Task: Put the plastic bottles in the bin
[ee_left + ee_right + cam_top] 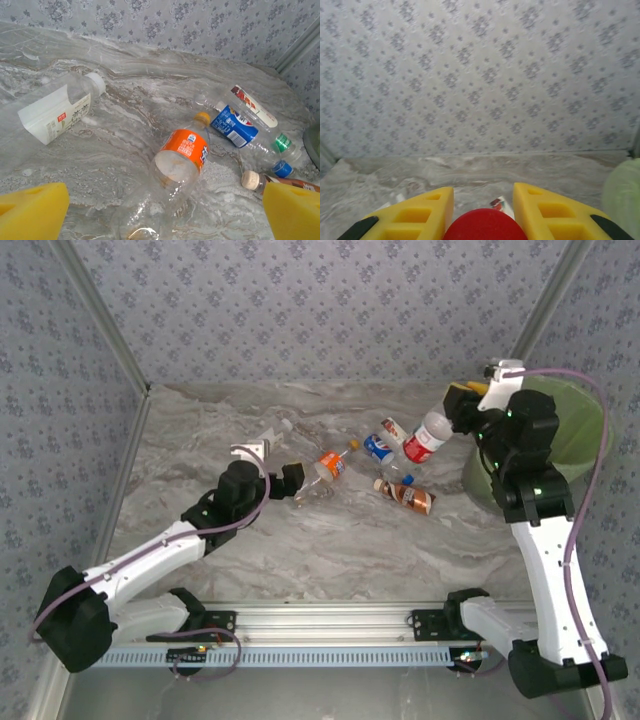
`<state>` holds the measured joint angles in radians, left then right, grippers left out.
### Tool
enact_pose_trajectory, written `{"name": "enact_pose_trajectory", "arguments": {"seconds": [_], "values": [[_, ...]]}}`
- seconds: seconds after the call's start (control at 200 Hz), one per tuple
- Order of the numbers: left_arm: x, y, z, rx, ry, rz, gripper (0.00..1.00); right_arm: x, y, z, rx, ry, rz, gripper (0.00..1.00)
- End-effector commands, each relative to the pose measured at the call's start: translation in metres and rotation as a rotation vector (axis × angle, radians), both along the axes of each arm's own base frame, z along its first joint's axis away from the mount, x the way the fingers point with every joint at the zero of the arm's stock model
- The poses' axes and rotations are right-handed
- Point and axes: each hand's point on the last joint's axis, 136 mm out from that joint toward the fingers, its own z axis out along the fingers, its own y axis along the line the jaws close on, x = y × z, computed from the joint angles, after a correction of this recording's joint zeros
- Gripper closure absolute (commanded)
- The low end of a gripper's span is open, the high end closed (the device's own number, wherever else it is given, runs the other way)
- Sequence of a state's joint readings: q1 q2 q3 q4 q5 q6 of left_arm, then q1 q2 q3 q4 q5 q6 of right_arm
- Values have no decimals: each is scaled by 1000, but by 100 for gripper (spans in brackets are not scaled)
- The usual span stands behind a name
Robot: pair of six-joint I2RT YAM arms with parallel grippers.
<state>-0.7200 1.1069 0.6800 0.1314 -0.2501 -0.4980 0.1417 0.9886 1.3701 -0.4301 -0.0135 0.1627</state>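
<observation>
Right hand clamped on the red-capped bottle, raised just beside the bin; left hand spread wide, holding nothing.
Left hand's yellow pads are well higher than the orange-labelled bottle lying on the worktop. Beyond it lie the blue-labelled bottle and brown-labelled bottle, close together; the white-labelled bottle is off left. Bin stands in the far right corner, green liner showing.
</observation>
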Motion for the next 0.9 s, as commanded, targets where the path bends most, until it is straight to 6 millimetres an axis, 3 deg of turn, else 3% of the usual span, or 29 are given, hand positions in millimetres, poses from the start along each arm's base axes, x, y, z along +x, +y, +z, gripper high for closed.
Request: {"name": "enact_pose_trajectory", "arguments": {"seconds": [0.0, 0.185, 0.395, 0.52, 0.64, 0.765, 0.894], "values": [[-2, -4, 4, 18, -24, -45, 1, -6, -19, 23, -60, -76, -64, 100], [0, -7, -6, 50, -1, -55, 1, -10, -57, 50, -113, -161, -229, 100], [4, -4, -6, 54, -11, -29, 1, -30, -104, 99, -140, -325, -439, 100], [3, -3, -7, 69, -5, -29, 1, -39, -127, 115, -201, -381, -544, 100], [2, -4, -9, 70, 1, -36, 1, -37, -155, 109, -260, -345, -658, 100], [1, -5, -8, 67, 3, -43, 1, -28, -187, 88, -294, -252, -786, 100], [2, -6, -8, 74, 2, -49, 1, -15, -208, 66, -359, -154, -848, 100]]}}
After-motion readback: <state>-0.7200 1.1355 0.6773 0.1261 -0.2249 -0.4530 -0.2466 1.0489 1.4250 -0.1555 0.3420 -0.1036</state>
